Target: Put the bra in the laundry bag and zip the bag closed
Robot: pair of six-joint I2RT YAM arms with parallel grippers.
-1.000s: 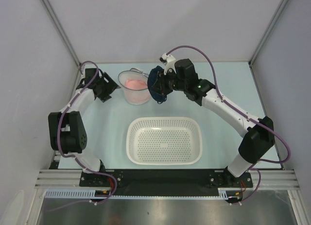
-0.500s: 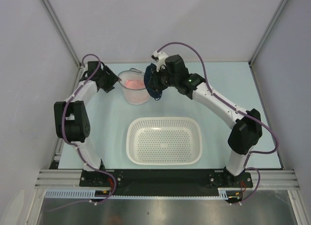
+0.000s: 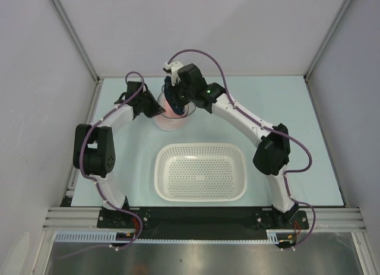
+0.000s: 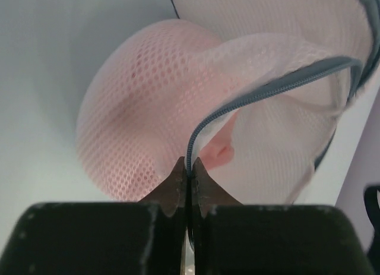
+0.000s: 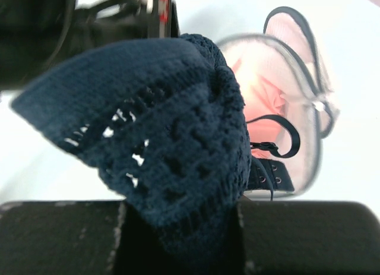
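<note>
The left gripper (image 4: 189,168) has swung in from the left edge of the table (image 3: 285,108) to the laundry bag (image 3: 170,122) and pinched shut on its zip rim (image 4: 267,88). The right gripper (image 3: 173,98) has carried the dark blue bra (image 5: 178,150) leftward along the far edge, from beside the bag to over its open mouth.

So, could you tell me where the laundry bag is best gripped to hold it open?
By the grey zip rim of the laundry bag, from its left, where the left gripper is shut on it: the rim stands up as an edge, leaving the mouth free for the bra.
</note>
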